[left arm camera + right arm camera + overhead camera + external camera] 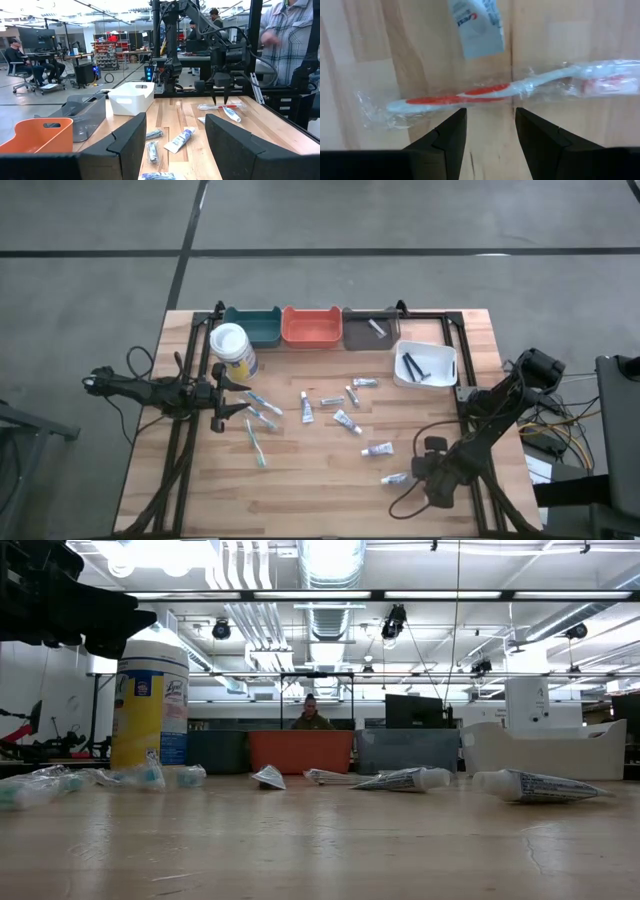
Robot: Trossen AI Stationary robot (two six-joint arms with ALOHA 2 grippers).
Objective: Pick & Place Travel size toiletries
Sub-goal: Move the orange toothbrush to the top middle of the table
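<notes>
A slim white-and-red toothbrush (485, 93) in crinkled clear wrap lies flat on the wooden table (320, 480), near its right front, directly under the right gripper (490, 131), whose dark fingers stand apart, holding nothing. A flattened white tube (476, 25) lies just beyond. The left gripper (222, 396), also spread, waits at the left beside teal toothbrushes (258, 418).

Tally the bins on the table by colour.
Teal bin: 1
Orange bin: 1
Grey bin: 1
White bin: 1
Total: 4 bins
</notes>
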